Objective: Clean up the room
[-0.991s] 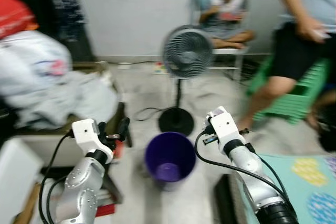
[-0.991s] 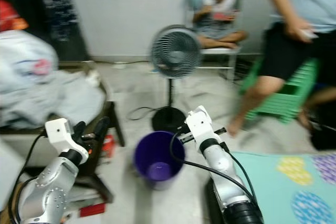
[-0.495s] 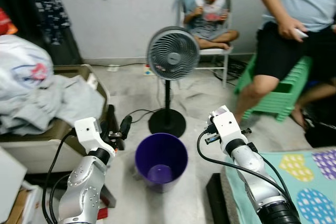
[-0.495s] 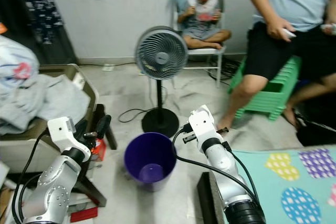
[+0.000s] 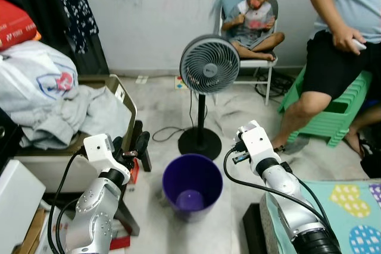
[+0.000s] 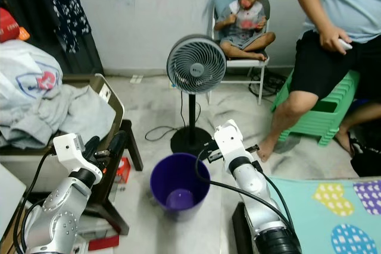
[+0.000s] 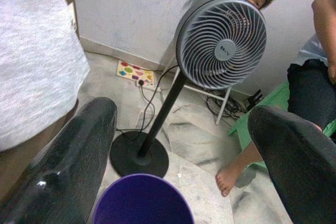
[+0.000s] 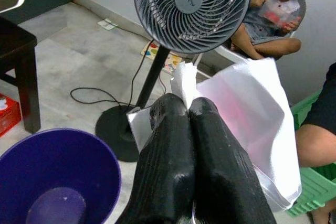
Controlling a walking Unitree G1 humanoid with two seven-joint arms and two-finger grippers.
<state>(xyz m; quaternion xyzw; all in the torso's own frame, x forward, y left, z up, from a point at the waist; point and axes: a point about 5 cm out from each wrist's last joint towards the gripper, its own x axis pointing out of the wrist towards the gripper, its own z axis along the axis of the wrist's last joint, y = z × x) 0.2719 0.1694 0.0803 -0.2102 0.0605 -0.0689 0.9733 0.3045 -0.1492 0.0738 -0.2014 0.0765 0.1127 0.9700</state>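
Purple plastic identifies the nearest task item: an open bin (image 5: 192,190) standing on the grey floor (image 6: 149,111) between the two arms, with what looks like only a flat purple base inside, though the depth is shaded.

The right end effector (image 8: 191,109) is clenched on a crumpled white plastic wrapper (image 8: 247,124). The fingers (image 8: 163,161) are pressed together with the wrapper pinched at their tips. In the right wrist view the bin rim lies below and to one side of the fingers, so the wrapper appears to be beside the opening and not yet over it.

The left end effector (image 7: 178,145) is released, with its fingers (image 7: 63,166) spread wide and nothing between them. It hangs beside a dark low surface (image 6: 122,141) carrying a heap of grey and white clothes (image 5: 65,105).

Change over the last second: the whole scene has shifted and sharpened in both head views, which indicates camera motion, not object motion. The bin now sits slightly nearer the centre line, and both arms keep the same posture relative to it. This suggests the approach to the bin is finishing and the drop step is next.

Beyond the bin stands a pedestal fan (image 5: 209,66) with its cable trailing on the floor. Farther back, a person sits on a chair (image 5: 256,62) and another on a green stool (image 5: 333,117).
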